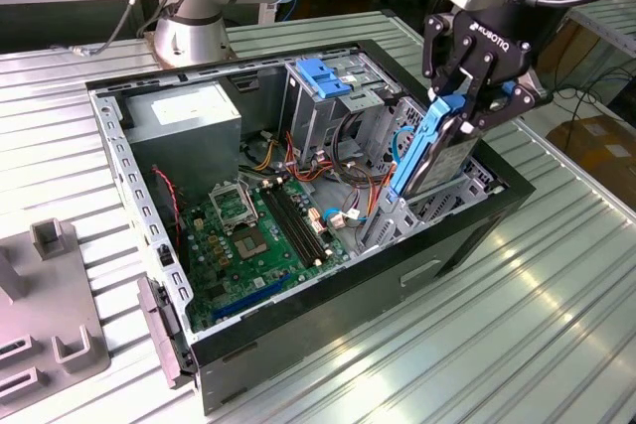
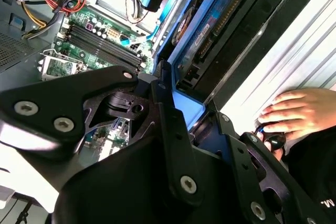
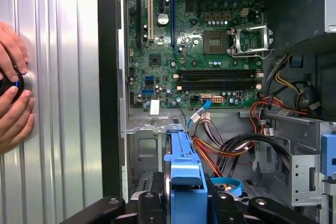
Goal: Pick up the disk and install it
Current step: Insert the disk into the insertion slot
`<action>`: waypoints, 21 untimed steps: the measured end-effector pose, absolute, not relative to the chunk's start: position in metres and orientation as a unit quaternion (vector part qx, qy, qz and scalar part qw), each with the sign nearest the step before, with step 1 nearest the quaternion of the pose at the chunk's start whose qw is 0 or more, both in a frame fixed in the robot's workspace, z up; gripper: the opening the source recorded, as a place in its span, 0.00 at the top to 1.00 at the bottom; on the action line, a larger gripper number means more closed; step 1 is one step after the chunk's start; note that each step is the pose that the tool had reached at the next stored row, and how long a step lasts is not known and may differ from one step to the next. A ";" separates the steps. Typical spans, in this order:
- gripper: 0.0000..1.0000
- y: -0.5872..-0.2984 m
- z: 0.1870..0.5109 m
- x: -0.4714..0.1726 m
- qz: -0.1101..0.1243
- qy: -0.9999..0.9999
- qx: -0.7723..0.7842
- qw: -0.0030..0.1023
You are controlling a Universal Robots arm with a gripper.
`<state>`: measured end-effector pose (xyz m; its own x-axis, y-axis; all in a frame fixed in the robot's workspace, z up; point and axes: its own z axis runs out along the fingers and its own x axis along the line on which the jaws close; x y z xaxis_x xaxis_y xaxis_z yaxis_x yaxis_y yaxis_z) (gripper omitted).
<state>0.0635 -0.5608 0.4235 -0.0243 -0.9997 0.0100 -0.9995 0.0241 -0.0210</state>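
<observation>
Holds the disk [image 1: 437, 151] on edge and tilted, blue bracket uppermost, lower end dipping into the open computer case [image 1: 328, 345] at its end toward the exterior view's right. Pinched there between the 2 jaws of the gripper [image 1: 467, 104], closed tight on the bracket's sides; same clamp in the first wrist view, with the disk [image 3: 186, 169] edge-on between the black fingers of the gripper [image 3: 186, 200]. Just beside the disk, toward the exterior view's left, a metal drive cage [image 1: 323, 81] with a blue top and a tangle of red, orange and black cables [image 3: 226, 148]. Further that way, a green motherboard [image 1: 248, 230] flat on the case floor, then a grey power supply [image 1: 184, 116] in the case's corner. Outside the case, on the ribbed metal table [image 1: 517, 325], a person's 2 hands [image 3: 16, 121] around a small round controller [image 3: 18, 83].
</observation>
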 end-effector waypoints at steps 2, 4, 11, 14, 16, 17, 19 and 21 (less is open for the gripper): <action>0.63 -0.561 0.419 0.063 -0.011 0.716 -0.698 0.004; 0.63 -0.561 0.416 0.064 -0.011 0.716 -0.698 0.004; 0.63 -0.561 0.399 0.063 -0.011 0.716 -0.698 0.004; 0.63 -0.561 0.395 0.063 -0.011 0.716 -0.698 0.004; 0.63 -0.561 0.391 0.063 -0.011 0.716 -0.698 0.004; 0.63 -0.561 0.390 0.063 -0.011 0.716 -0.698 0.004; 0.63 -0.561 0.387 0.063 -0.011 0.716 -0.698 0.004; 0.63 -0.561 0.382 0.063 -0.011 0.716 -0.698 0.004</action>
<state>0.0635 -0.5610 0.3821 -0.0243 -0.9997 0.0101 -0.9995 0.0240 -0.0210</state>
